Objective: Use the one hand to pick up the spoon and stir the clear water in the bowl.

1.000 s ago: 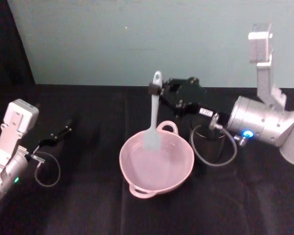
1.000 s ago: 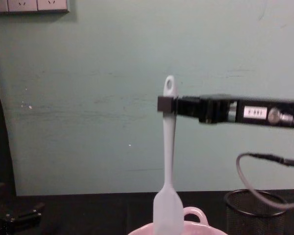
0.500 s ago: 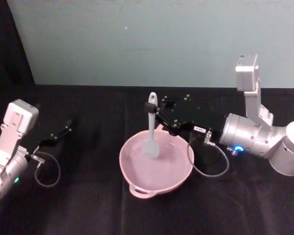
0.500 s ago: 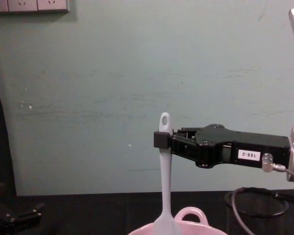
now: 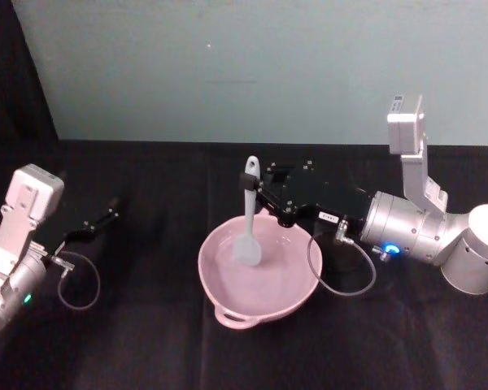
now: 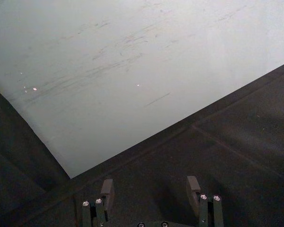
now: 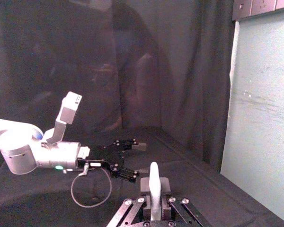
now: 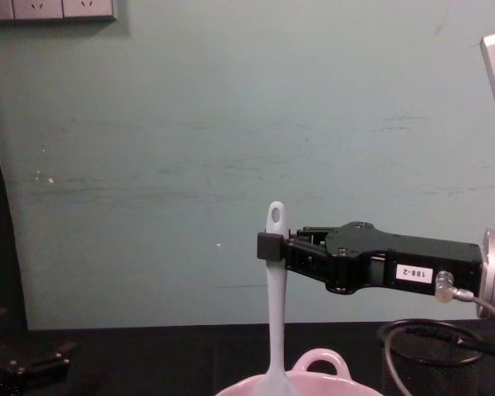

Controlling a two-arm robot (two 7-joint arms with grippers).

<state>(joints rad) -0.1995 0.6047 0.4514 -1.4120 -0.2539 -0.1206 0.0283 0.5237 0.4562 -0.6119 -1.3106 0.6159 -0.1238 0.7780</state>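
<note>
The right end effector [image 5: 250, 183] clamped on the spoon [image 5: 249, 231].
Slim, white, upright; its flat head sits inside the pink bowl [image 5: 215, 296]. The left end effector [image 5: 106, 215] rests parked, fingers apart.

The right arm [image 5: 415, 231] reaches in from the right, forearm nearly level; the right hand [image 5: 254, 188] points to the robot's left, its fingers pinched tight on the spoon [image 5: 248, 244]. The left arm [image 5: 16, 244] sits parked at far left, left hand [image 5: 112, 209] low over the counter [image 5: 146, 341], fingers [image 6: 106, 191] spread apart
</note>
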